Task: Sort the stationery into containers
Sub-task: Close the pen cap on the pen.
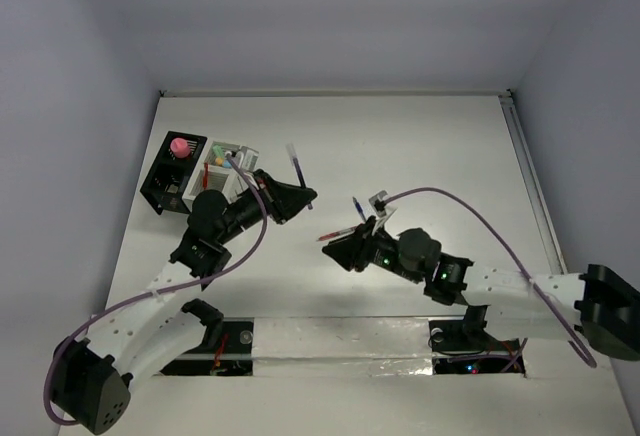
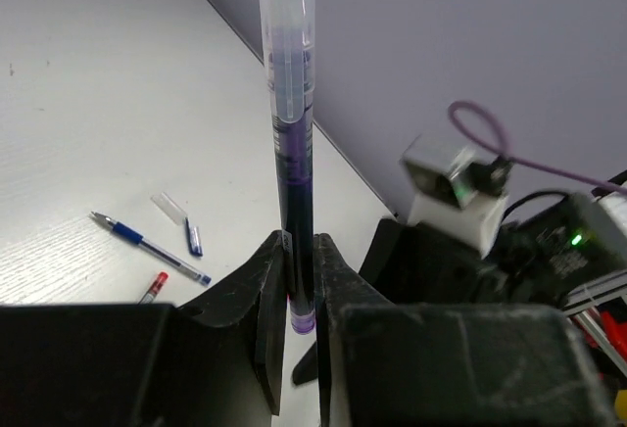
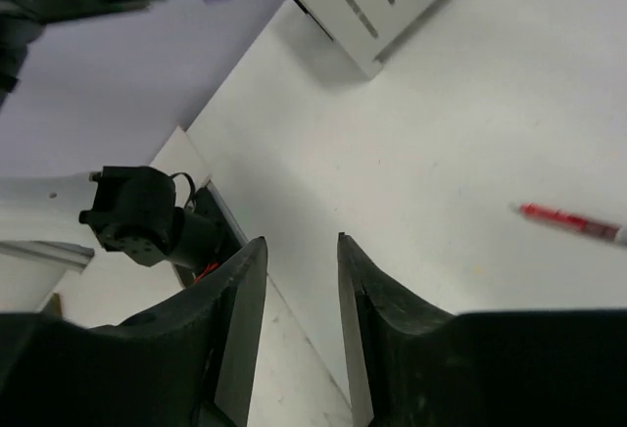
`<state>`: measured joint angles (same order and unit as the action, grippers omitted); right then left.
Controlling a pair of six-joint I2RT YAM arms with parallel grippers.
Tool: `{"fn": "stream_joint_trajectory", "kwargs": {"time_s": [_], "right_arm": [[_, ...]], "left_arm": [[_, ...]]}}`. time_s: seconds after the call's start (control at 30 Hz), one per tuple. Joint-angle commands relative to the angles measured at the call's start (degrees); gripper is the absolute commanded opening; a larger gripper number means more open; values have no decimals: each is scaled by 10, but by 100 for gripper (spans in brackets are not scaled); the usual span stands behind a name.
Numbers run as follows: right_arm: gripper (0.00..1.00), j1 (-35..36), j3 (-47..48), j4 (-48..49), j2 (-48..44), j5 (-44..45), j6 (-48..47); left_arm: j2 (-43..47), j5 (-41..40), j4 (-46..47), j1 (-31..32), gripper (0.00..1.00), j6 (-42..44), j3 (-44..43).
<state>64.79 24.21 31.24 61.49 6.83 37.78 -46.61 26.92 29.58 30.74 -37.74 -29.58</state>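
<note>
My left gripper (image 1: 303,196) (image 2: 299,241) is shut on a clear-barrelled pen with purple ink (image 1: 297,168) (image 2: 292,143), which stands upright from its fingers, just right of the containers. The white slatted box (image 1: 228,159) (image 3: 377,1) holds small coloured bits. The adjoining black box (image 1: 163,186) carries a pink-topped piece (image 1: 180,146). My right gripper (image 1: 330,246) (image 3: 302,241) is open and empty, well above the table. A red pen (image 1: 342,233) (image 3: 573,223) (image 2: 152,287) lies beside it. A blue pen (image 1: 358,206) (image 2: 147,246) lies a little farther back.
Small loose pen caps (image 1: 378,199) (image 2: 191,236) lie by the blue pen. The two arms' grippers are close together mid-table. Grey walls bound the table at the back and sides, and a taped strip (image 1: 340,336) runs along the near edge.
</note>
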Motion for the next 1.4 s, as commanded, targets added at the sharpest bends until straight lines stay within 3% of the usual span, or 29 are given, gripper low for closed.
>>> {"fn": "stream_joint_trajectory", "kwargs": {"time_s": [0.0,0.07,0.13,0.2,0.3,0.43,0.63,0.77,0.87,1.0,1.07,1.1,1.2,1.37], "right_arm": [[42,-47,75,-120,-58,-65,-82],[46,-77,104,-173,-73,-116,-124],[55,-140,156,-205,-80,-224,-147],[68,-175,215,-229,-75,-315,-177],[81,-201,287,-265,-31,-356,-224],[86,-201,408,-330,44,-370,-256],[85,-201,463,-319,97,-387,-247],[78,-201,472,-301,122,-388,-235],[66,-201,463,-280,130,-392,-224],[40,-201,444,-250,135,-393,-209],[33,-201,436,-247,139,-393,-204],[21,-201,433,-245,141,-393,-199],[3,-201,415,-242,138,-391,-191],[0,-201,377,-233,137,-420,-171]], "left_arm": [[3,10,58,0,0,14,22],[-1,26,64,5,0,15,26],[-1,32,69,14,0,17,30],[2,40,69,33,0,27,30],[-1,54,68,58,0,35,26],[-1,61,63,77,0,42,24],[-6,64,65,82,0,45,24],[-9,65,67,82,0,45,23],[-10,66,67,82,0,47,20],[-12,67,68,87,0,46,18],[-12,64,66,87,0,46,17],[-11,62,64,87,0,47,17],[-4,58,58,87,0,48,13],[14,40,46,87,0,51,-14]]}}
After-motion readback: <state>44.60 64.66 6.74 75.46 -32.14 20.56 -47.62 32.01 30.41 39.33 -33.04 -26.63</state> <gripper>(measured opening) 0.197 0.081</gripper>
